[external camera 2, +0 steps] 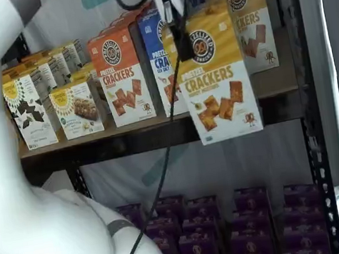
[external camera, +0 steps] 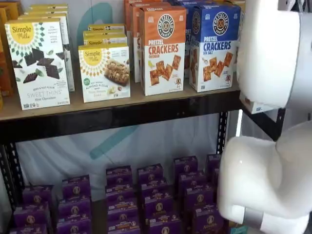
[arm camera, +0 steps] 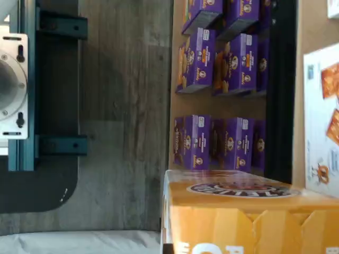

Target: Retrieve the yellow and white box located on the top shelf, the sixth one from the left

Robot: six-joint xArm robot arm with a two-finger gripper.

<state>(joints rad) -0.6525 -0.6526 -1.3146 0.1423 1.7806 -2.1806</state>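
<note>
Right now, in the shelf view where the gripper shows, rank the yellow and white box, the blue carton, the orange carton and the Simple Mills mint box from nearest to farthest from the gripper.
1. yellow and white box: held in the gripper, off the top shelf.
2. blue carton: just behind.
3. orange carton: one place further along.
4. Simple Mills mint box: far end.

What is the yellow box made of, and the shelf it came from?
The yellow and white box looks like thin printed cardboard: flat faces, folded flaps. The top shelf seems a tan wood board with a dark, probably metal, front rail.
</note>
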